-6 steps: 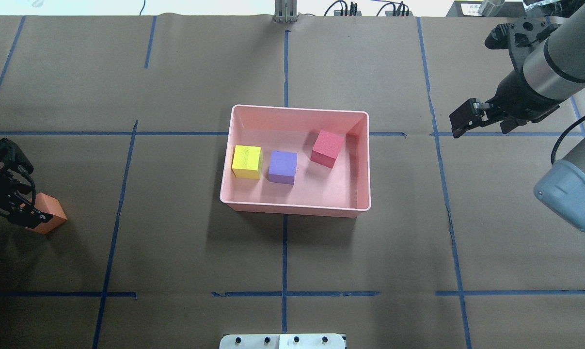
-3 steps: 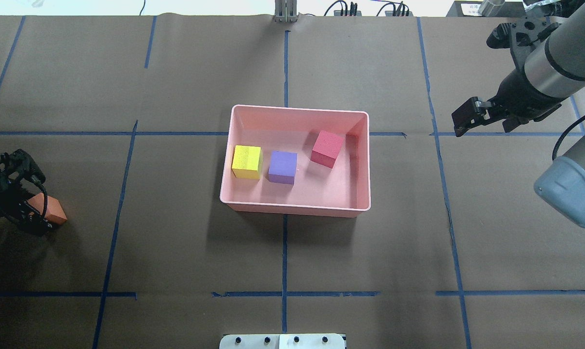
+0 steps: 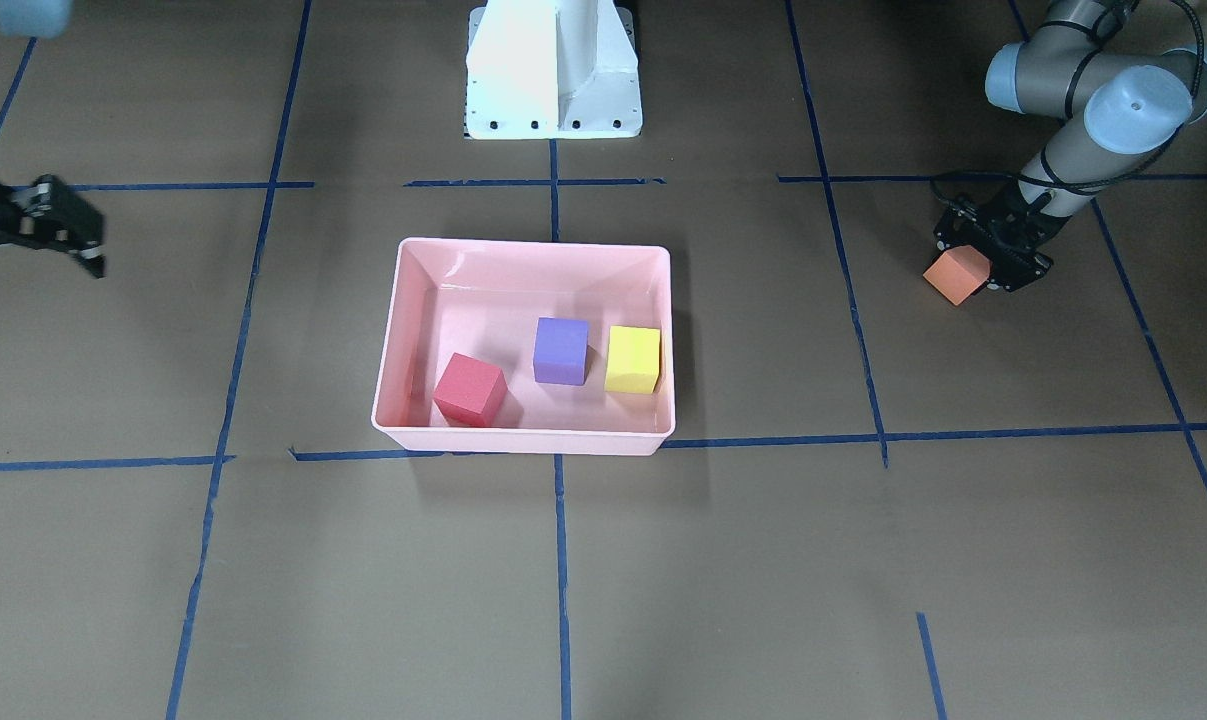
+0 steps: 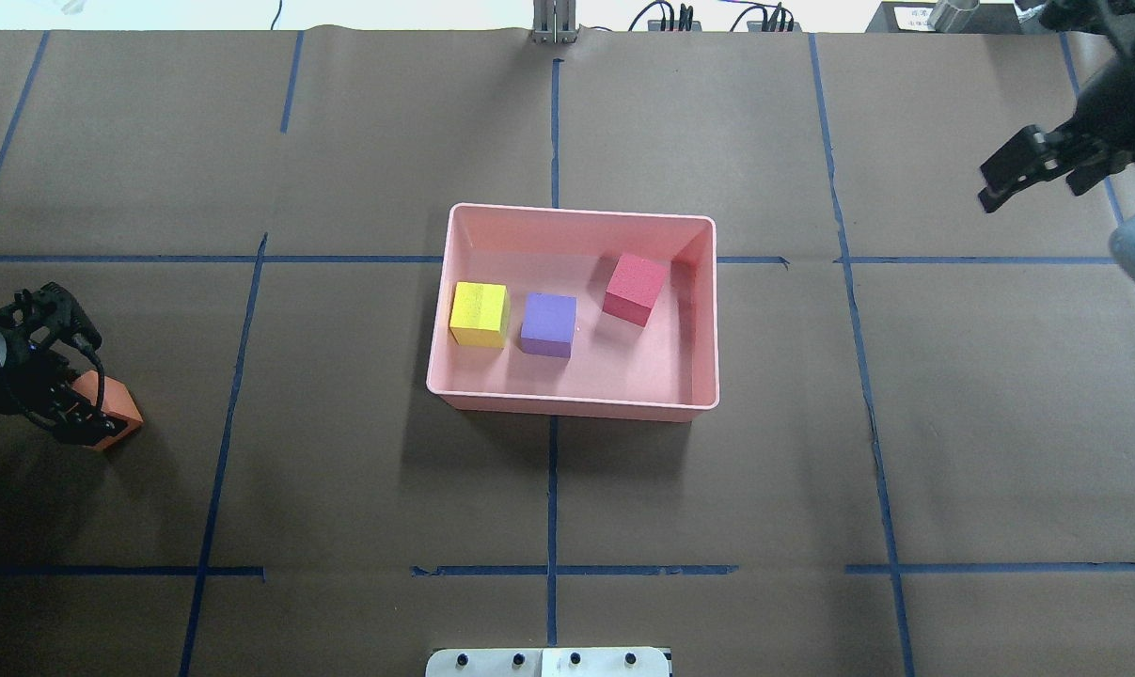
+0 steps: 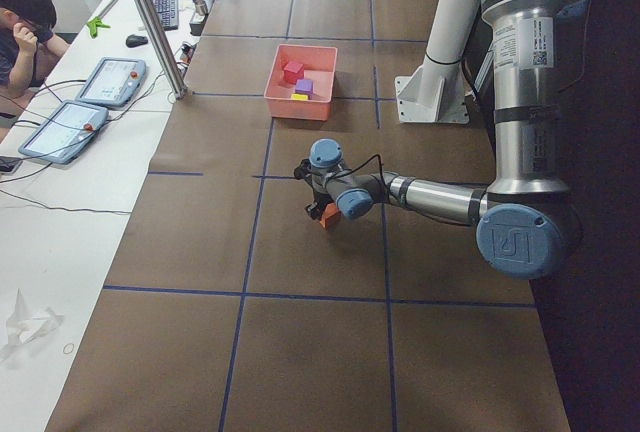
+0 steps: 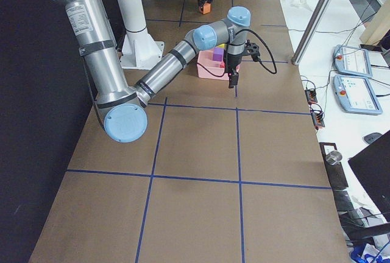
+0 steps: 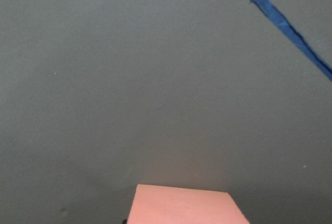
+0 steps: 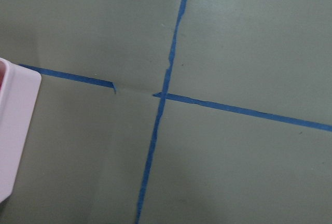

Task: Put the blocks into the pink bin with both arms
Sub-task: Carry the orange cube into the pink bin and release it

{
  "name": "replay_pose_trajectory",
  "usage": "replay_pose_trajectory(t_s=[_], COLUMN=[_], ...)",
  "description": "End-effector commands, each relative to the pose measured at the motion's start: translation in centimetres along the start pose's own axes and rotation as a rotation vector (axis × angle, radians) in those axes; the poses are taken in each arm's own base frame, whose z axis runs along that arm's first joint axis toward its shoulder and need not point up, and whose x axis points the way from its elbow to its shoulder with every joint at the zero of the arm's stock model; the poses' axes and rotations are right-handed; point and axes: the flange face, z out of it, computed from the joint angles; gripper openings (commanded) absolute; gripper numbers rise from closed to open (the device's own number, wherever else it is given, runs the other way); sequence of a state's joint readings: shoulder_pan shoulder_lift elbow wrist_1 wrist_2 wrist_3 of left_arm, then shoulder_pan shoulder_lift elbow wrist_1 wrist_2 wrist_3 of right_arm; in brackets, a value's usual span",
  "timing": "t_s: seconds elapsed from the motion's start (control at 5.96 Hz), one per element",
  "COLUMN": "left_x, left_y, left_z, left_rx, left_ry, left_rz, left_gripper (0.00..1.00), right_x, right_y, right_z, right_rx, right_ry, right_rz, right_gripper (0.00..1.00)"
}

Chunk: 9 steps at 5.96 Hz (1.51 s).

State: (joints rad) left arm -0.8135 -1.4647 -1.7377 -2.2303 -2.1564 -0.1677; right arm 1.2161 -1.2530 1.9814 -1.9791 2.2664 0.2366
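The pink bin sits mid-table and holds the yellow-green block, the purple block and the red block. The orange block is at the table's far left, and my left gripper is shut on it, low over the paper. In the front view the orange block is in that gripper. It fills the bottom of the left wrist view. My right gripper is open and empty, off to the far right of the bin, far left in the front view.
Brown paper with blue tape lines covers the table. The white pedestal base stands at the robot's side. The bin's corner shows in the right wrist view. An operator and tablets are beside the table.
My left gripper came down around the orange block, and the block shifted slightly right with it. My right gripper moved right and farther forward, away from the bin.
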Motion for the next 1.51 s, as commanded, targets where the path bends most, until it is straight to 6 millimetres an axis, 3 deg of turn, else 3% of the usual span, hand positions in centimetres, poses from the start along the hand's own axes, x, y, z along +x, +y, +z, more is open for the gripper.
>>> replay_pose_trajectory(t_s=[0.0, 0.17, 0.34, 0.5, 0.67, 0.84, 1.17, 1.34], left_x=[0.3, 1.9, 5.2, 9.4, 15.0, 22.8, 34.0, 38.9], left_y=[-6.8, -13.8, -21.3, -28.5, -33.8, -37.4, -48.1, -49.4], left_z=[-4.3, -8.1, -11.7, -15.5, -17.7, -16.1, -12.3, -10.5], left_rx=[0.064, 0.061, 0.045, 0.036, 0.046, 0.06, 0.05, 0.04], left_ry=[-0.02, -0.041, -0.043, -0.035, -0.001, 0.01, -0.034, -0.037], left_rz=[-0.017, -0.047, -0.127, -0.249, -0.388, -0.473, -0.616, -0.633], left_gripper=[0.56, 0.56, 0.56, 0.56, 0.57, 0.57, 0.57, 0.59], right_x=[11.8, 17.2, 21.1, 24.2, 25.5, 25.7, 25.7, 25.7], right_y=[2.4, 6.7, 10.1, 13.8, 15.8, 16.1, 16.1, 16.2], right_z=[-1.3, -0.2, 0.2, 1.1, 1.7, 2.0, 2.1, 2.1], right_rx=[-0.04, -0.057, -0.064, -0.081, -0.079, -0.07, -0.071, -0.072], right_ry=[0.02, -0.025, -0.03, -0.041, -0.051, -0.056, -0.057, -0.057], right_rz=[-0.124, -0.165, -0.178, -0.18, -0.145, -0.132, -0.126, -0.125], right_gripper=[1.0, 1.0, 1.0, 1.0, 1.0, 1.0, 1.0, 1.0])
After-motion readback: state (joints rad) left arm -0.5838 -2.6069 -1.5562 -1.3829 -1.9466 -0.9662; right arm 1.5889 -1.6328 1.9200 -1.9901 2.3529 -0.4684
